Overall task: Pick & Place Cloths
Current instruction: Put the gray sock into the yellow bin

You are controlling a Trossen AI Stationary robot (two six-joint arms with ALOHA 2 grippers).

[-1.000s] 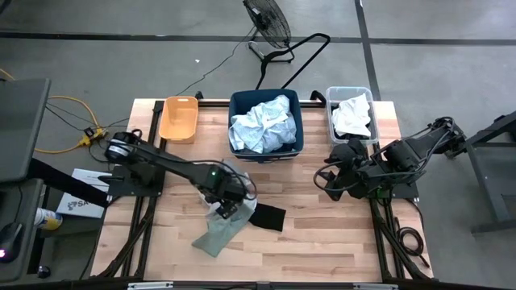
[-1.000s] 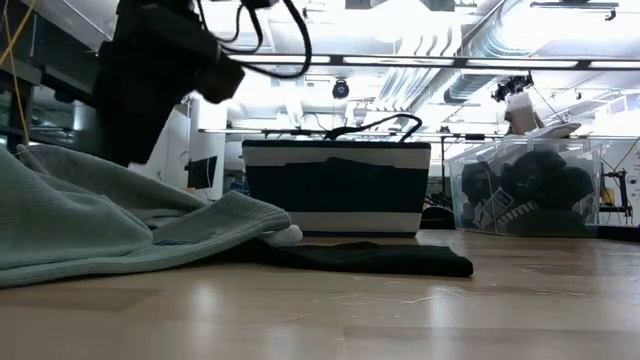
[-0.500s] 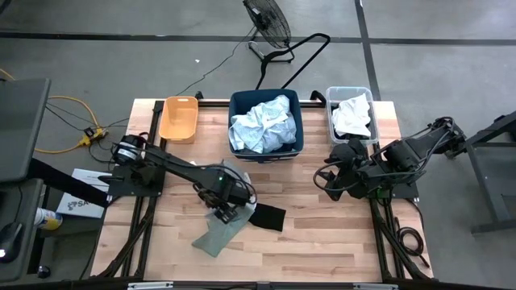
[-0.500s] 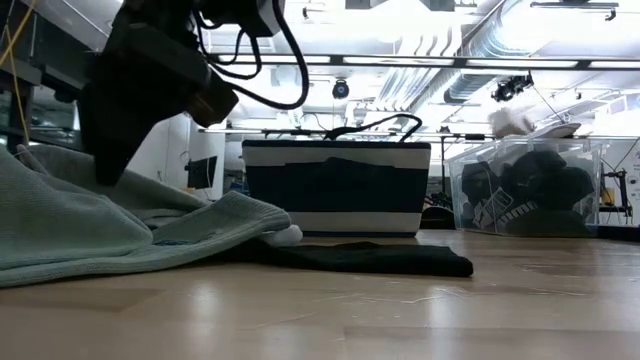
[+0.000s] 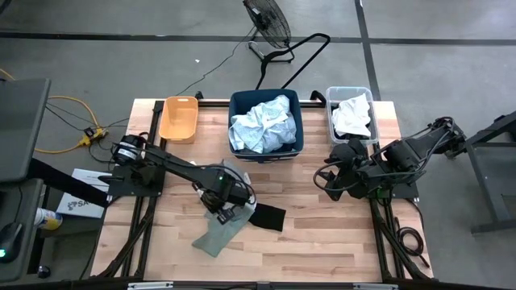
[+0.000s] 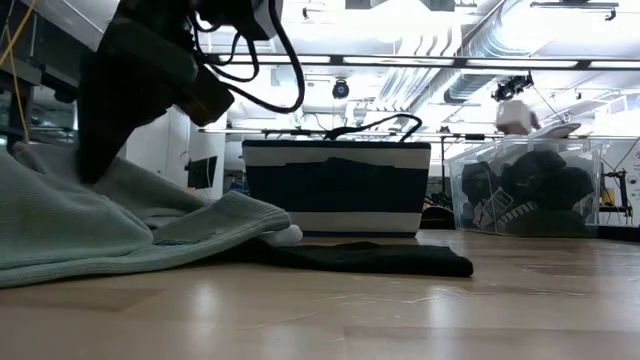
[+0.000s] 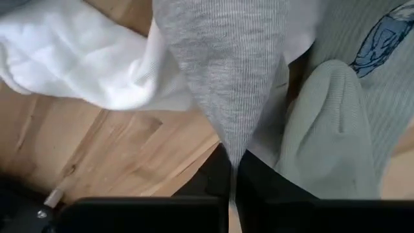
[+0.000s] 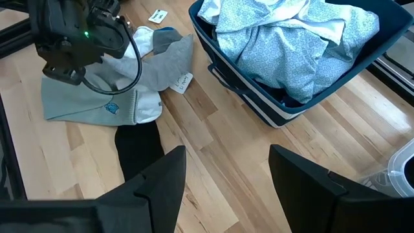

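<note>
1. Even overhead light; soft shadows on the tabletop.
2. In the low view, ceiling lights glare and the near tabletop blurs.
3. The left wrist close-up is soft.

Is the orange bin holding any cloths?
No, in the high view the orange bin shows only its bare inside, with no fabric in it.

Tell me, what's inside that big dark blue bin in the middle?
The blue bin holds a crumpled heap of pale blue cloth with some white cloth mixed in. Whatever lies beneath that heap is covered.
</note>
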